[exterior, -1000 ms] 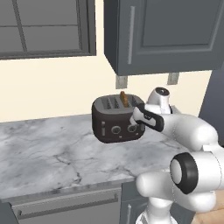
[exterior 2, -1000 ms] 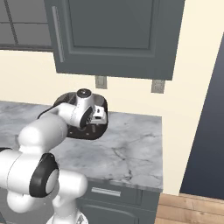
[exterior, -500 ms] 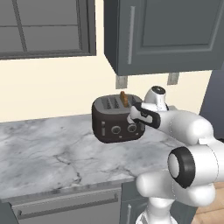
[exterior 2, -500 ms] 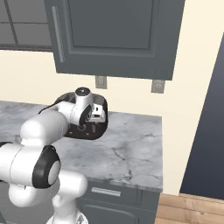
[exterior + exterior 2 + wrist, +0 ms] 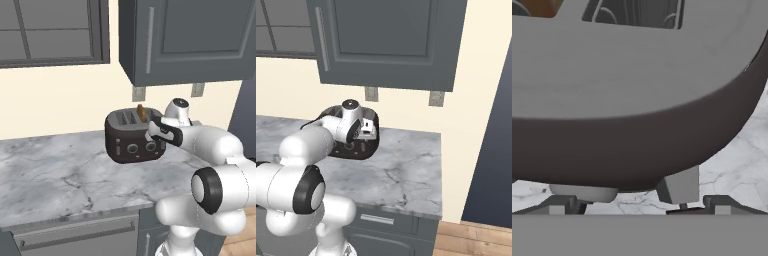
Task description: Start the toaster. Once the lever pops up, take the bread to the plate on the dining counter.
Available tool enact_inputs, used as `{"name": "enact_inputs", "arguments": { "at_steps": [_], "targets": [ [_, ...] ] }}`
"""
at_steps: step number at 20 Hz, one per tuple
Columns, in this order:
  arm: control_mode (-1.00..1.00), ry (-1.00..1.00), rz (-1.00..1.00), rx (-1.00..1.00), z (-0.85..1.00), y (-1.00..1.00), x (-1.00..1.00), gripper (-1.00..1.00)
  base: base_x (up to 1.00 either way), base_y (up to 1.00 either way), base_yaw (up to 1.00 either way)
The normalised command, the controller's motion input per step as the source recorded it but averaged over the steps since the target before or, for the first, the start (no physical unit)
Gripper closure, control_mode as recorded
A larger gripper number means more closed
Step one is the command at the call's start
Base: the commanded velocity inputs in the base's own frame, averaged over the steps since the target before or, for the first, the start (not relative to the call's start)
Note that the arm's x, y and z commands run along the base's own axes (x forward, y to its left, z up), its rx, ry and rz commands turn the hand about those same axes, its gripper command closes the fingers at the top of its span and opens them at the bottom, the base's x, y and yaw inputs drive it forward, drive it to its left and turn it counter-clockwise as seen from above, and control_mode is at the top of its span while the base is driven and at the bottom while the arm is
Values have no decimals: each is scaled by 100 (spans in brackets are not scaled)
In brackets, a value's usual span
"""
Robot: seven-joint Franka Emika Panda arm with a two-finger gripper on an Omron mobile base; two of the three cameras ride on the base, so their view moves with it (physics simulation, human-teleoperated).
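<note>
At the right end of the toaster (image 5: 134,136), low against its side, hangs the pincer (image 5: 154,131), jaws spread wide and grasping nothing. In the hand view, fills most of the picture with its dark rounded wall (image 5: 637,145) and grey top, very close to the fingertips (image 5: 561,206) at the bottom edge. Just beyond the tips, a small grey tab, probably the lever (image 5: 679,185), sticks out from the underside of the curved wall; whether touched or just apart cannot be told. Stands on the marble worktop (image 5: 55,175), toward the back near the cream wall, long axis running left to right across the left base view, two round knobs (image 5: 133,148) facing the front edge. Upright in one of the top slots, a tan bread (image 5: 142,113) slice, edge pointing up, just behind and left of the pincer. Above, grey wall cabinets (image 5: 190,35).
</note>
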Motion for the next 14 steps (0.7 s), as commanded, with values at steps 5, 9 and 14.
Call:
{"name": "enact_inputs", "arguments": {
  "at_steps": [5, 9, 14],
  "targets": [
    [-100, 0, 0, 0, -15, 0, 0, -100, 0, 0, 0],
    [-100, 0, 0, 0, -9, 0, 0, -100, 0, 0, 0],
    [-100, 0, 0, 0, 0, 0, -6, -100, 0, 0, 0]
  ]
}}
